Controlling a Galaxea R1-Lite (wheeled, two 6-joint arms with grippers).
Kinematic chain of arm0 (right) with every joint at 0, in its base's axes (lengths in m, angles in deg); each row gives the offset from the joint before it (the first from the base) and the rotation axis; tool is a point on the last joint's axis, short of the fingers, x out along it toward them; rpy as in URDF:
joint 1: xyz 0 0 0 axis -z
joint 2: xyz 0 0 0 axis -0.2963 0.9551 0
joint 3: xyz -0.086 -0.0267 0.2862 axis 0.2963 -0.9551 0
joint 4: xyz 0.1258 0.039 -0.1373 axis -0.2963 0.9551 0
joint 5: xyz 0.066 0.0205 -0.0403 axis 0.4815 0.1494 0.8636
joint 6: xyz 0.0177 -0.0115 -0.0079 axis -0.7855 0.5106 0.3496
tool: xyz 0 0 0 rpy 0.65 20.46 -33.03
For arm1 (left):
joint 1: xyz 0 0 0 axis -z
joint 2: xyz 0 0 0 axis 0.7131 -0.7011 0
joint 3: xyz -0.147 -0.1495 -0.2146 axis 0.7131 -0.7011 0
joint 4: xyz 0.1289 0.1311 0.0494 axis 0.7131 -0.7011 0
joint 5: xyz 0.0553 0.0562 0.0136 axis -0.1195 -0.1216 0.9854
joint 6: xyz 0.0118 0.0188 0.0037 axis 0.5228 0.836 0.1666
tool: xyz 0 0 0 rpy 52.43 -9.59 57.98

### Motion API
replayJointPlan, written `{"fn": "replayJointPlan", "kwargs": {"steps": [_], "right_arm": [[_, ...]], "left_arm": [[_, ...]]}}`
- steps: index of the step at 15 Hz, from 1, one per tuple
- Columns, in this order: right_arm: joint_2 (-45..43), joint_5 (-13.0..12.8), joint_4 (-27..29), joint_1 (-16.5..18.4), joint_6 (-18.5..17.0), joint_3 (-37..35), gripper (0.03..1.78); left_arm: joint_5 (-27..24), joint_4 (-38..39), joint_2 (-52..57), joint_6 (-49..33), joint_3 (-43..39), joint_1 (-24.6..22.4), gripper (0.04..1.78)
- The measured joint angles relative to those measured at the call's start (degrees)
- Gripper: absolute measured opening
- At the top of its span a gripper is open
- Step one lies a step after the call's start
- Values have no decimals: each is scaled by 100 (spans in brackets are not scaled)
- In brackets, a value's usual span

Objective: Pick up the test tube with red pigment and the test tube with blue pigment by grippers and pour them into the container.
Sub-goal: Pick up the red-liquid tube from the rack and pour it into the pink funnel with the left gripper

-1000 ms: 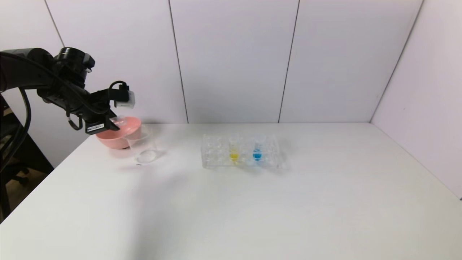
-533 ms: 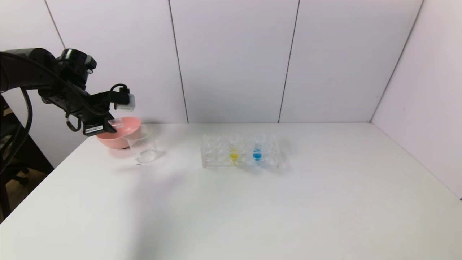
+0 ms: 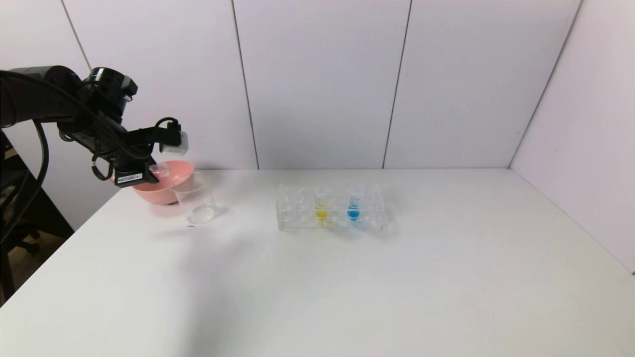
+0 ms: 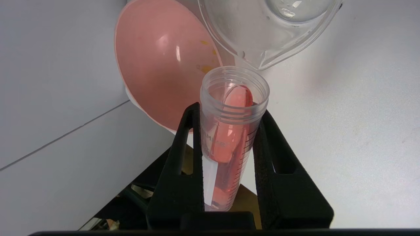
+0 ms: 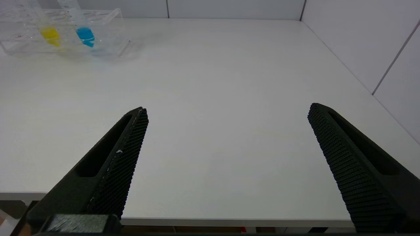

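My left gripper (image 3: 151,173) (image 4: 229,109) is shut on the test tube with red pigment (image 4: 229,137), held tilted above the table's far left corner. Its open mouth (image 3: 159,169) points at the pink bowl's rim, just short of the container's lip. The red liquid lies along the inside of the tube; none is seen leaving it. The container (image 3: 198,201) (image 4: 269,32), a clear beaker, stands beside the bowl. The test tube with blue pigment (image 3: 353,203) (image 5: 83,31) stands upright in the rack. My right gripper (image 5: 228,111) is open over the table's front edge, nothing between its fingers.
A pink bowl (image 3: 171,181) (image 4: 157,65) sits behind the beaker at the table's far left. The clear rack (image 3: 297,208) (image 5: 108,32) in the middle also holds a tube with yellow liquid (image 3: 322,204) (image 5: 49,32). White walls close the back and right.
My left arm has shifted slightly and the tube's mouth has drawn back a little to the left, over the pink bowl. Rack, beaker and right gripper have not moved.
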Motion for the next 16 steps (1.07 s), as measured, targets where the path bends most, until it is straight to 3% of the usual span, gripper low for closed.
{"fn": "replayJointPlan", "kwargs": {"steps": [16], "right_arm": [[0, 0, 0, 0, 0, 0, 177]], "left_arm": [[425, 69, -132, -9, 17, 216, 45]]}}
